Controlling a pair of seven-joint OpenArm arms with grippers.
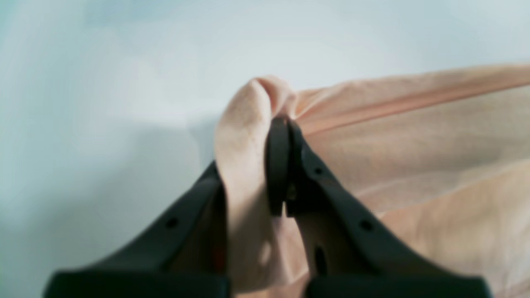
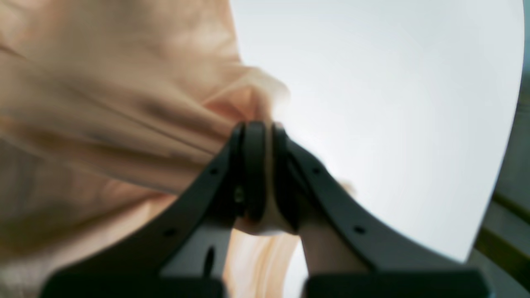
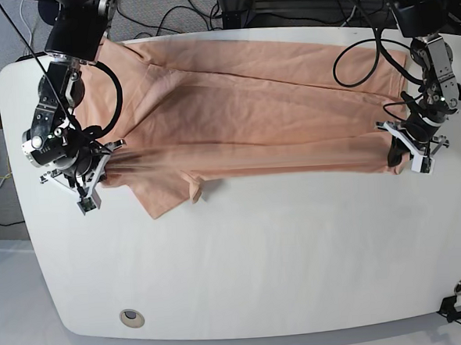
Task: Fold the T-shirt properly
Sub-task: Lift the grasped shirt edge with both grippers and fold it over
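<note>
The T-shirt (image 3: pixel 250 116) lies spread across the far half of the white table (image 3: pixel 260 272), reaching from near its left edge to near its right edge, with its near edge lifted and drawn taut between the two arms. The left gripper (image 1: pixel 285 124) is closed on a bunched pinch of cloth at the right end of that edge; the wrist view shows the jaws together with fabric wrapped over one finger. The right gripper (image 2: pixel 263 128) is likewise clamped on a gathered fold at the left end, close to a sleeve (image 3: pixel 165 196) that hangs slack toward the near side. Risks, as judged: both holds take only a small bunch near the tips, so further tension along the stretched edge could pull cloth free from either claw and drop the fold unevenly. If the two arms travel at different rates, the edge will skew and the crease will land crooked. The loose sleeve may tuck under or trail outside the fold. Fabric draped over the left finger could snag on release and drag the laid layer.
</note>
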